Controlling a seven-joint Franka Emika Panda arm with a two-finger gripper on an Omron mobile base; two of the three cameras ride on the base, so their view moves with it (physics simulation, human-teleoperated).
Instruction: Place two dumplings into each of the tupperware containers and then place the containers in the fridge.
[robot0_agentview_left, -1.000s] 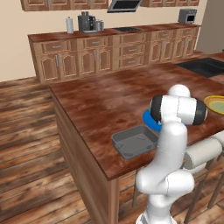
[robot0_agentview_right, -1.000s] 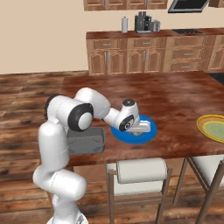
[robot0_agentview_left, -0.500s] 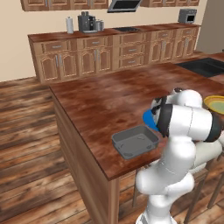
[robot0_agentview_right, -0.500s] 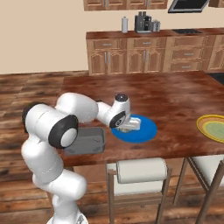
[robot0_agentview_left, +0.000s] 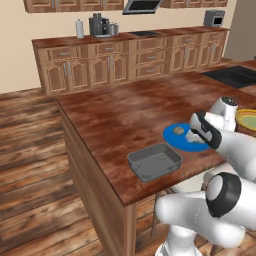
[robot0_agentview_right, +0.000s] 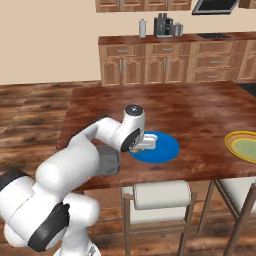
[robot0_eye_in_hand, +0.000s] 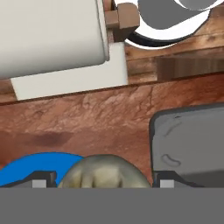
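Note:
A bright blue plate (robot0_agentview_left: 184, 141) lies on the counter with a dumpling (robot0_agentview_left: 178, 130) on it. My gripper (robot0_agentview_right: 145, 143) hangs low over this plate (robot0_agentview_right: 167, 149), jaws pointing down. In the hand view the gripper (robot0_eye_in_hand: 103, 183) is closed on a tan dumpling (robot0_eye_in_hand: 103, 169), held between its fingertips (robot0_eye_in_hand: 40, 180), off the blue plate (robot0_eye_in_hand: 24, 168). The dark grey tupperware container (robot0_agentview_left: 154, 161) stands empty just beside the plate, near the counter's front edge; my arm partly covers it (robot0_agentview_right: 109, 161) in the right base view. The fridge is out of view.
A yellow-green plate (robot0_agentview_right: 243, 145) lies at the counter's right end. White-seated stools (robot0_agentview_right: 161, 195) stand under the counter's front edge. Wooden cabinets with appliances (robot0_agentview_left: 101, 25) line the back wall. A dark cooktop (robot0_agentview_left: 235, 75) is set in the far counter.
The arm has folded down and its elbow has swung low. The gripper has shifted slightly over the blue plate towards the container, closed on the dumpling.

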